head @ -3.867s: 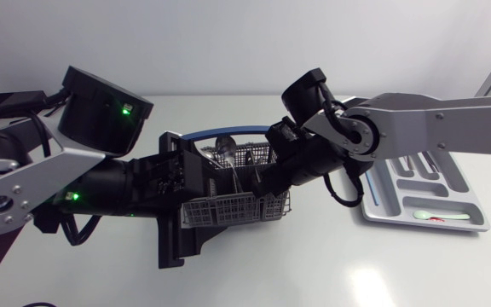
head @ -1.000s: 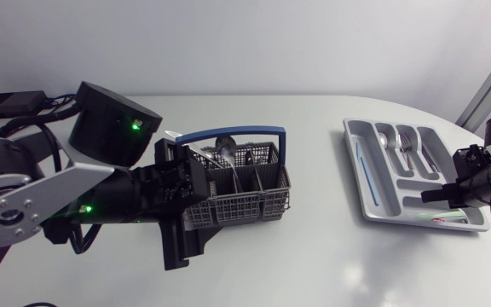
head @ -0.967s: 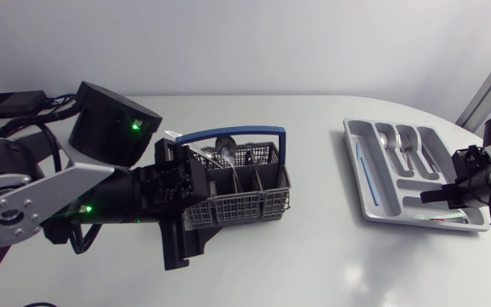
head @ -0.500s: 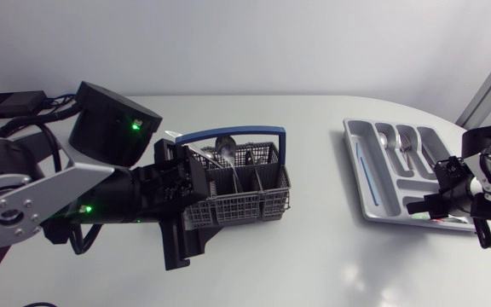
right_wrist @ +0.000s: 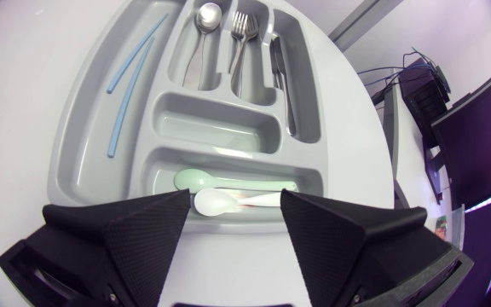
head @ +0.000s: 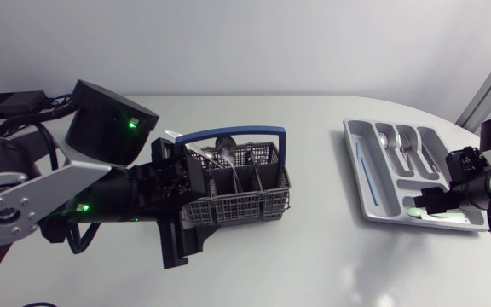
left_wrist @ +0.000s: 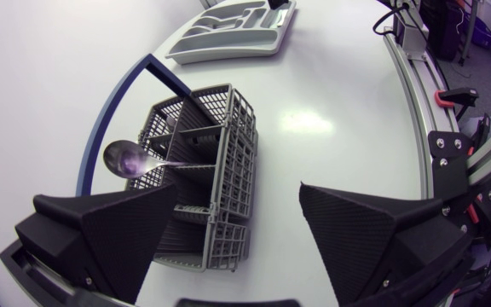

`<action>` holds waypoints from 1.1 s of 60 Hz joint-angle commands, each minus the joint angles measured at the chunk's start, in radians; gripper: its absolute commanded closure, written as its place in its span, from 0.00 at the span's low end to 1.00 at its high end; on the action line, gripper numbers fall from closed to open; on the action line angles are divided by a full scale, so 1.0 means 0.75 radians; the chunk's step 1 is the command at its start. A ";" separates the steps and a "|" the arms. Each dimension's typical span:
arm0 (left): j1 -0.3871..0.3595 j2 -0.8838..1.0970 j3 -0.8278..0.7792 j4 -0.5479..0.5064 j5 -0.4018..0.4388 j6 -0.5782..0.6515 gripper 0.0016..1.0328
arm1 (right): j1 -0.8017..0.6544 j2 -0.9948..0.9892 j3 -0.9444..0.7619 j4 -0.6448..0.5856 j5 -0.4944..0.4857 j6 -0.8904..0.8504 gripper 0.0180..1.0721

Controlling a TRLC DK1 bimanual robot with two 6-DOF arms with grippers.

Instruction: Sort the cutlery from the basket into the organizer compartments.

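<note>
Right gripper [right_wrist: 233, 206]: open over organizer [right_wrist: 92, 175].
White spoon [right_wrist: 218, 202]: just dropped beside green spoon [right_wrist: 196, 179].
Left gripper [left_wrist: 239, 194]: open at basket [left_wrist: 203, 166]; steel spoon [left_wrist: 126, 159] next.

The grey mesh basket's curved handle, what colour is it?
The curved handle is blue, clearest in the head view.

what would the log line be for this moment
left gripper: open at basket | right gripper: open over organizer | end slot: green spoon, white spoon | in basket: metal spoon
</note>
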 commanded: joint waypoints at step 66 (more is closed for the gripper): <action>0.210 -0.027 0.013 0.003 0.034 -0.125 0.04 | 1.295 -0.175 0.235 -0.095 -0.183 0.409 0.20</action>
